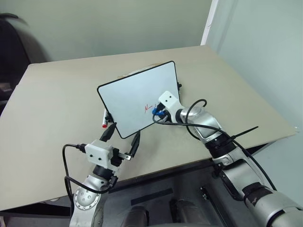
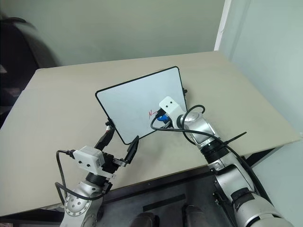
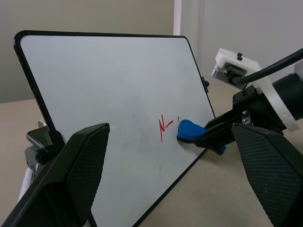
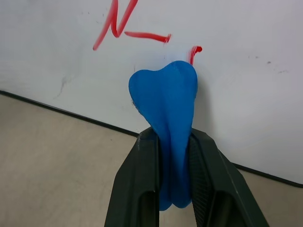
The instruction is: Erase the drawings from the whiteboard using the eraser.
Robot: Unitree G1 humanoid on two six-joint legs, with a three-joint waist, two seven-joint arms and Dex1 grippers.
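The right tool point(image 4: 173, 142) reaches forward and down, clamped on the one blue eraser point(image 4: 166, 101), whose tip presses the whiteboard point(image 1: 128, 97) right beside the red drawings point(image 4: 124, 26). The left tool point(image 1: 122, 137) stands wide open astride the board's near corner. Bare counter point(image 1: 61, 101) lies all round, save for a marker by the board's left edge.

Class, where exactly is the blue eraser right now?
The eraser is pinched in the right gripper, pressed on the whiteboard beside the red drawings.

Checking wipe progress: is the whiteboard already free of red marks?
No, red drawings remain on the whiteboard beside the eraser.
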